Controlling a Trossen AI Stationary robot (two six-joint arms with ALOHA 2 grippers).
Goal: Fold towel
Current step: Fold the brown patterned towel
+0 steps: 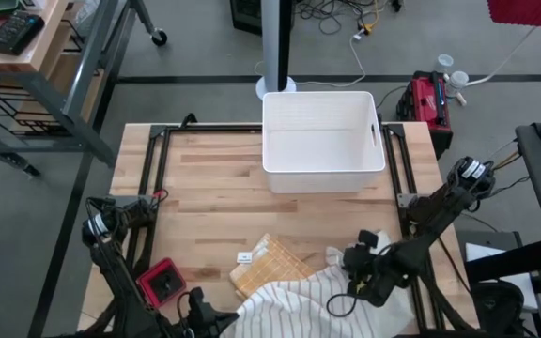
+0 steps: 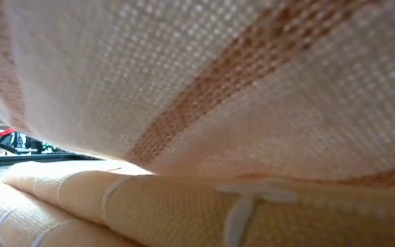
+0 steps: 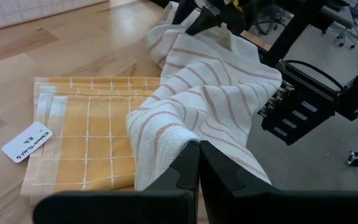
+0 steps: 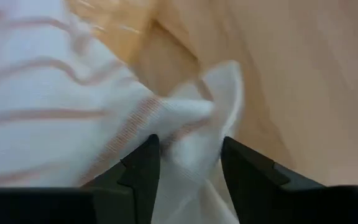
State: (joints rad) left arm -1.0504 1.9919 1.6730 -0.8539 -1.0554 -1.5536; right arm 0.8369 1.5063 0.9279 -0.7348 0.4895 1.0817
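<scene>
A: Right gripper (image 4: 185,163) at the table's near edge, fingers apart around a corner of the striped towel (image 3: 210,93). Can't tell if they pinch it or just straddle it.

B: Left gripper (image 3: 199,163)?

A: Pressed together on another corner, near edge too.

B: Progress?

A: Early. Towel lies bunched, partly over a folded yellow cloth (image 3: 92,143); no clean fold yet. Needs spreading, then folding.

B: Hidden?

A: Low view is all cloth. High view cuts off the towel's near part.
</scene>
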